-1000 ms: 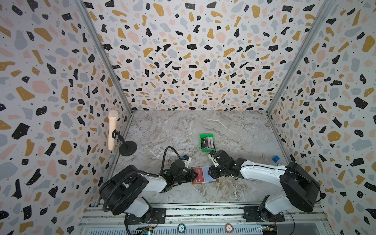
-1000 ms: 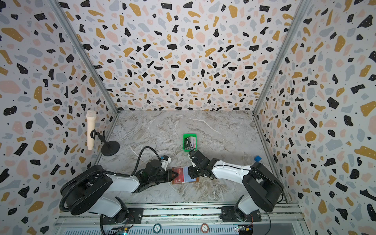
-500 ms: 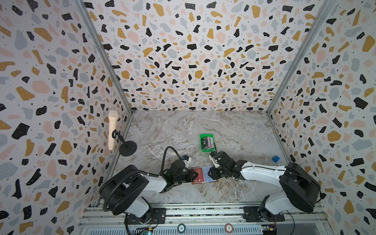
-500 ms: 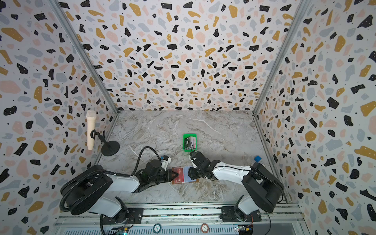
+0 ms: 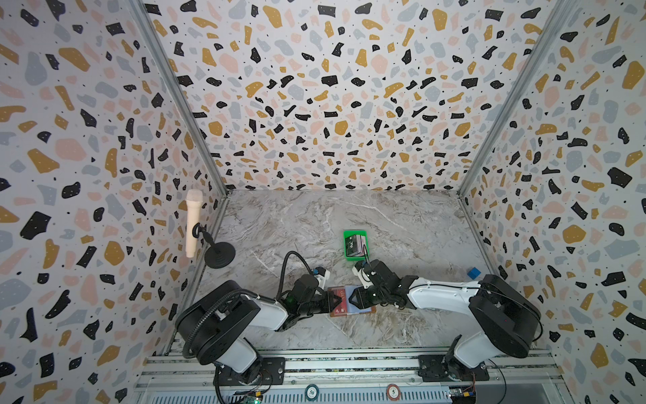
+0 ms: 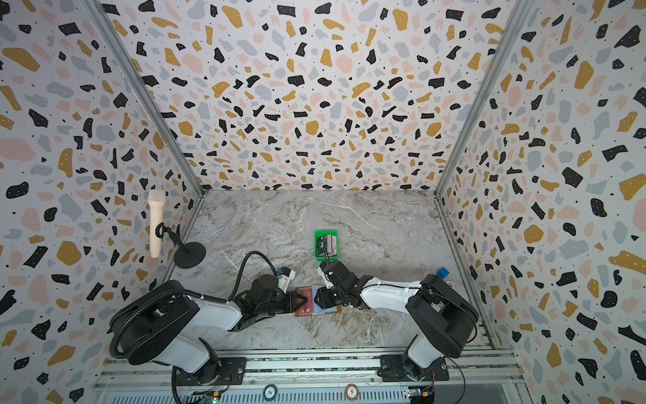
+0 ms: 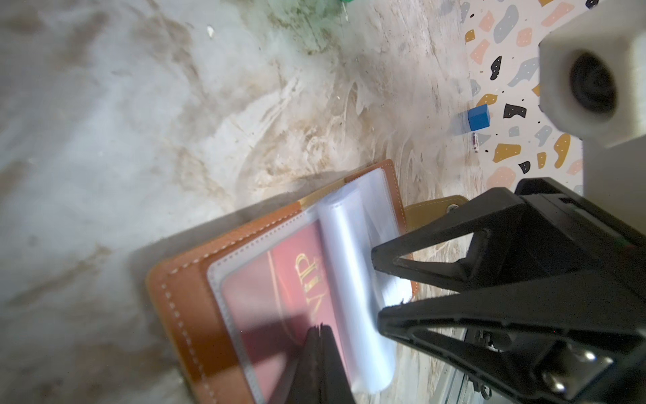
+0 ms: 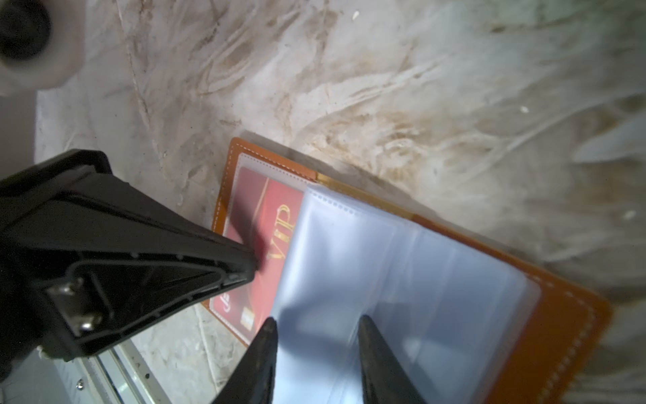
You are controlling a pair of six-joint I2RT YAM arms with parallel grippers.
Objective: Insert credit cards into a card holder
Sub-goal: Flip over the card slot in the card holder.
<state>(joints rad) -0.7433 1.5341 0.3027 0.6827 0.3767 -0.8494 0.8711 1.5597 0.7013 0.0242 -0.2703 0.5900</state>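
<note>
Your card holder (image 5: 349,309) open flat on marble table (image 5: 349,217), near front, red VIP card (image 7: 279,290) in its sleeve. Your left gripper (image 7: 318,328) clenched, tip pressing that sleeve; right gripper (image 8: 316,320) fingers parted at loose clear sleeves (image 8: 402,280). Other credit cards (image 5: 356,244) in green tray (image 5: 353,258) behind.

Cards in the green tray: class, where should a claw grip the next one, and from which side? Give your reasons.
The cards seem to stand on edge, leaning together, with the tray walls enclosing their lower parts. So probably pinch one outer card's exposed upper edge, coming from above; a sideways approach looks blocked.
</note>
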